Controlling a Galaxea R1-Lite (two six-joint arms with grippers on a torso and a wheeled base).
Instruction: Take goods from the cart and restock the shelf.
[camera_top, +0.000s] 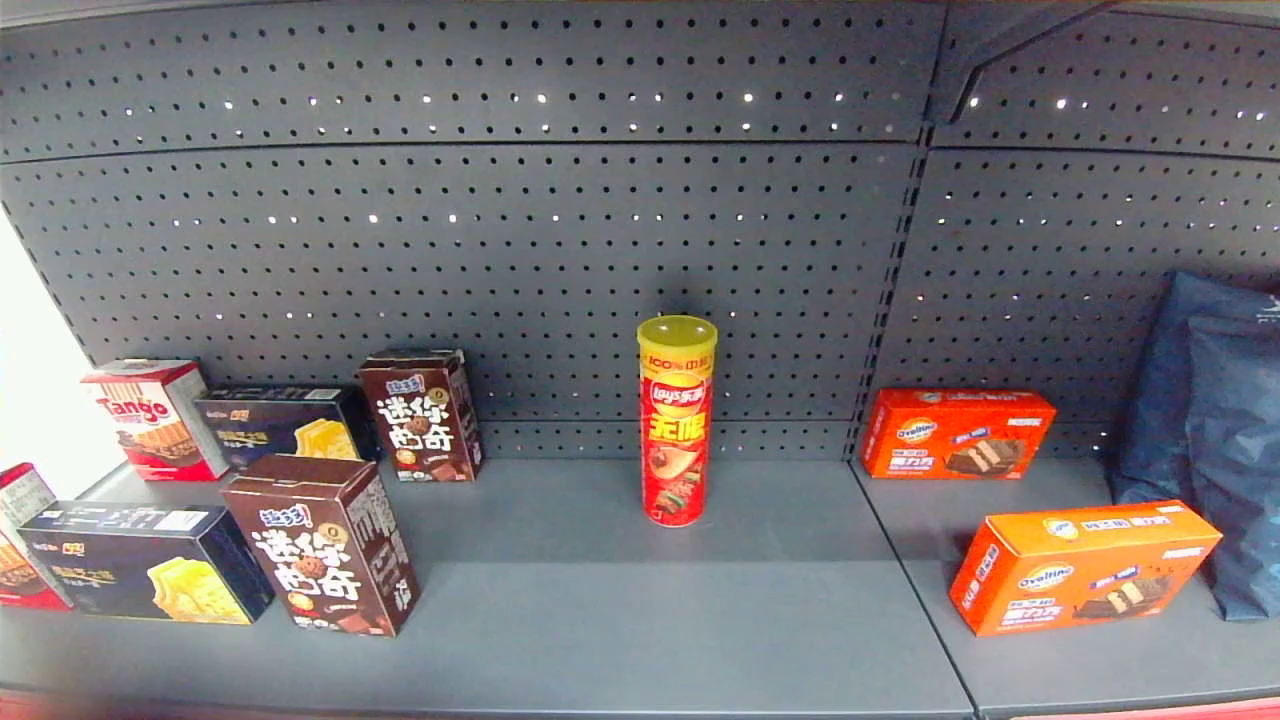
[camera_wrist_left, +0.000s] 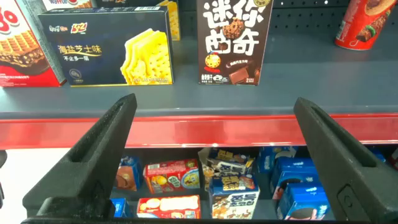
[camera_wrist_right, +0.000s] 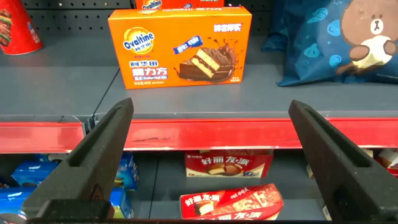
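A grey shelf board (camera_top: 620, 610) carries a red chips can (camera_top: 677, 420) with a yellow lid, standing upright at the middle back. Two brown cookie boxes (camera_top: 325, 545) and dark navy cracker boxes (camera_top: 150, 575) stand on its left part. Two orange boxes (camera_top: 1080, 565) lie on its right part. My left gripper (camera_wrist_left: 214, 162) is open and holds nothing, in front of the shelf's red front edge (camera_wrist_left: 205, 127), facing a navy cracker box (camera_wrist_left: 106, 46) and a brown box (camera_wrist_left: 235, 40). My right gripper (camera_wrist_right: 211, 162) is also open and holds nothing, facing an orange box (camera_wrist_right: 180, 46).
A red wafer box (camera_top: 155, 418) stands at the far left back. Blue bags (camera_top: 1215, 430) lean at the far right. A perforated back panel (camera_top: 560, 250) closes the shelf. A lower shelf holds blue packs (camera_wrist_left: 233, 186) and red boxes (camera_wrist_right: 227, 165).
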